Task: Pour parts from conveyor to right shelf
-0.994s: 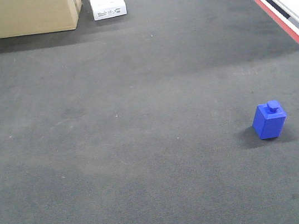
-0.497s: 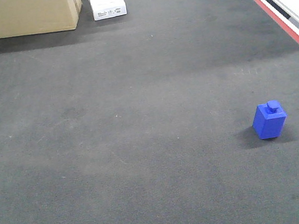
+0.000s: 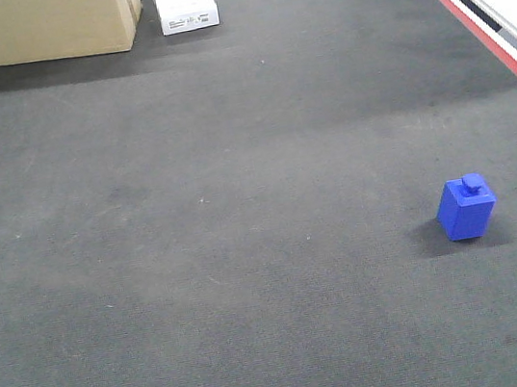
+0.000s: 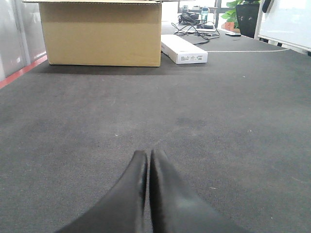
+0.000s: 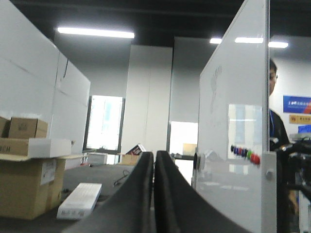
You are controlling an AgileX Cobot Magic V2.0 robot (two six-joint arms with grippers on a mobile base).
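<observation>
Blue block (image 3: 466, 207) stands upright on conveyor (image 3: 241, 206). Left tool (image 4: 147, 153) pressed together; right tool (image 5: 154, 155) pressed together.

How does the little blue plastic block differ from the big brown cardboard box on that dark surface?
The small bright-blue plastic block is far smaller than the large brown cardboard box. The block sits near right, a round stud on top; the box stands far left, plain-sided. Both rest on the dark-grey carpet-like surface.
</observation>
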